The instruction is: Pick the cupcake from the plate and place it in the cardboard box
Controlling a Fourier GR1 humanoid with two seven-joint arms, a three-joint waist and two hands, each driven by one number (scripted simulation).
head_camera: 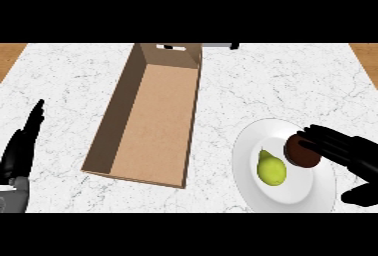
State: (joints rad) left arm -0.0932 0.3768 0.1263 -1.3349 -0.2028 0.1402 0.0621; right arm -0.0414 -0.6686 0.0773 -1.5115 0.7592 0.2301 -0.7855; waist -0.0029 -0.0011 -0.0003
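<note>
On the white marbled desk [244, 85] a long cardboard box [151, 120] lies open, running from about twelve o'clock down toward seven o'clock, its inside bare. Off at four o'clock sits a white plate [291, 197]. Two things rest on the plate: a yellow-green pear [271, 169] toward the plate's nine o'clock side, and just beside it, at about one o'clock from the pear, a dark brown cupcake [301, 152].

The right robot hand [336, 147] comes in from three o'clock, and its black fingers are stretched nearly straight over the cupcake, not yet closed on it, with the thumb [362, 194] held apart lower down near the plate's rim. The cupcake sits on the plate, well apart from the box.

The left robot hand [22, 145] stands at the desk's nine o'clock edge, fingers straight and pointing up, holding nothing.
</note>
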